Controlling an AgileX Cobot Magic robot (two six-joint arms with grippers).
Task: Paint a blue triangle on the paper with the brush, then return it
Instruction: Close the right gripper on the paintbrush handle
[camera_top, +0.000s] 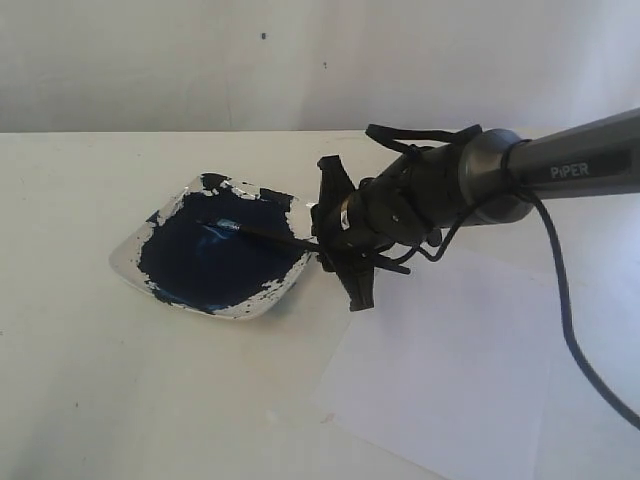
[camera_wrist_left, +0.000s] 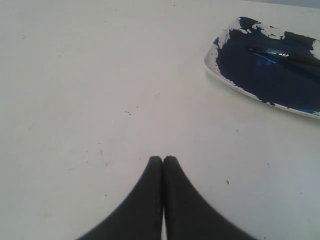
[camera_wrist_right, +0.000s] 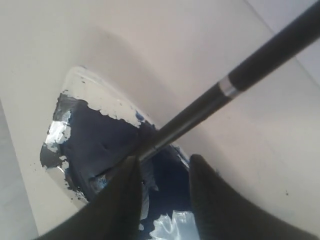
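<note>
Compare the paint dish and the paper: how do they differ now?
The dish is flooded with dark blue paint; the paper shows blank white, no strokes yet. The dish has a raised rim; the paper lies flat. The brush tip sits in the dish, not on the paper. Both rest on the table.

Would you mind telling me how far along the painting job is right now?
Nothing done yet: the paper is blank. In hand: the right gripper, jaws apart, is at the brush, whose tip sits in the paint dish. Painting and returning remain.
</note>
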